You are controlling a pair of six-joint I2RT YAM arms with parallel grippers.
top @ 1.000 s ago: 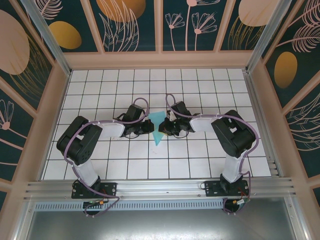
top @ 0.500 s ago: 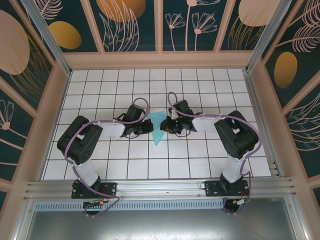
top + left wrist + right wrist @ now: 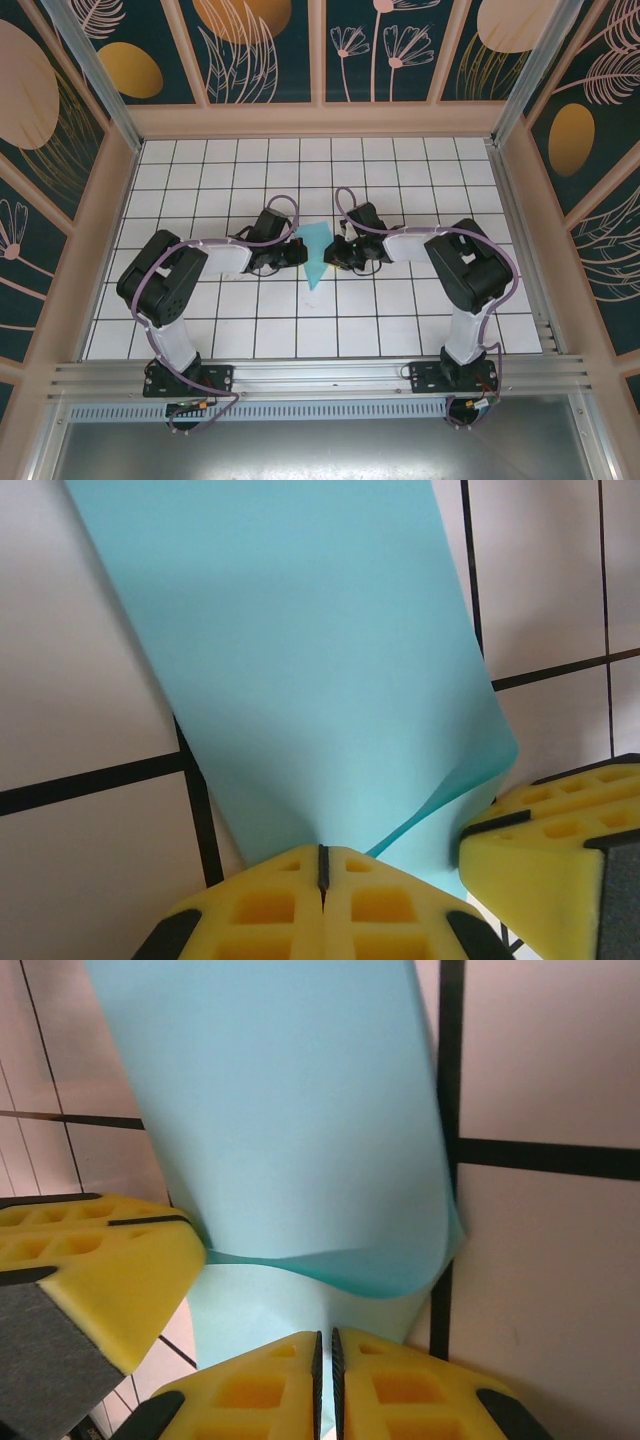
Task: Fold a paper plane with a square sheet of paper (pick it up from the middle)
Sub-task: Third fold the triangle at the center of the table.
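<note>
The light-blue sheet of paper (image 3: 316, 255) is folded into a narrow wedge with its point toward the near edge, and it is held at the table's middle. My left gripper (image 3: 303, 251) is shut on its left edge. In the left wrist view the jaws (image 3: 322, 855) are pressed together where the paper (image 3: 300, 660) enters them. My right gripper (image 3: 331, 254) is at the opposite edge. Its jaws (image 3: 326, 1345) stand almost closed, with the lower layer of the paper (image 3: 290, 1110) running into the slit. A loose upper flap curls up between the two grippers.
White grid-tiled table (image 3: 400, 165) inside a walled enclosure with patterned panels. An aluminium rail (image 3: 320, 375) runs along the near edge by the arm bases. The other gripper's yellow finger shows at the edge of each wrist view (image 3: 545, 850) (image 3: 100, 1270).
The right wrist has shifted slightly toward the back and right. The left jaws have closed the last bit. The paper stays between the two grippers.
</note>
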